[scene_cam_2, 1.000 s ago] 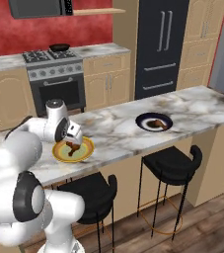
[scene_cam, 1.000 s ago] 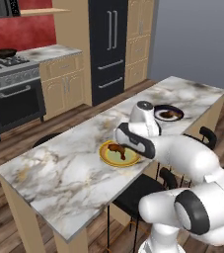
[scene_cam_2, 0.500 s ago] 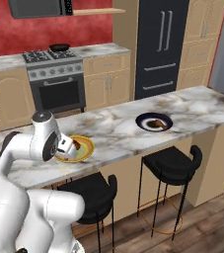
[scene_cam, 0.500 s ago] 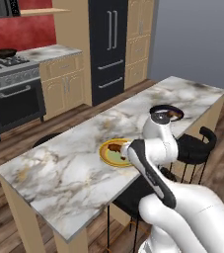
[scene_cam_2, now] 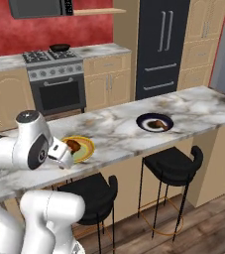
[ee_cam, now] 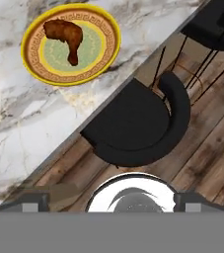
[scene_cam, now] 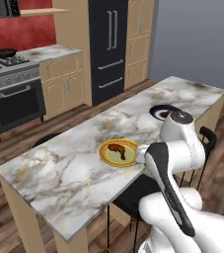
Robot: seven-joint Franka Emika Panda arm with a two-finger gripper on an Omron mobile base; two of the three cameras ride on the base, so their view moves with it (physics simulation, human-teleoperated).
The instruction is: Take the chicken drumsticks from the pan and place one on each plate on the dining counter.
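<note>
Partly, arm hides dark-rimmed plate [scene_cam: 159,112].

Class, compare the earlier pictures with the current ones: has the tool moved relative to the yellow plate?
Yes. It was over the yellow plate a second ago; now the tool has pulled back off the plate toward the counter's stool-side edge.

Dining counter [scene_cam: 74,168] carries yellow plate [scene_cam: 118,152], dark plate [scene_cam_2: 154,122], apart.

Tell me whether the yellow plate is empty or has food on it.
Has food: one drumstick lies on the yellow plate, across its green centre.
</note>
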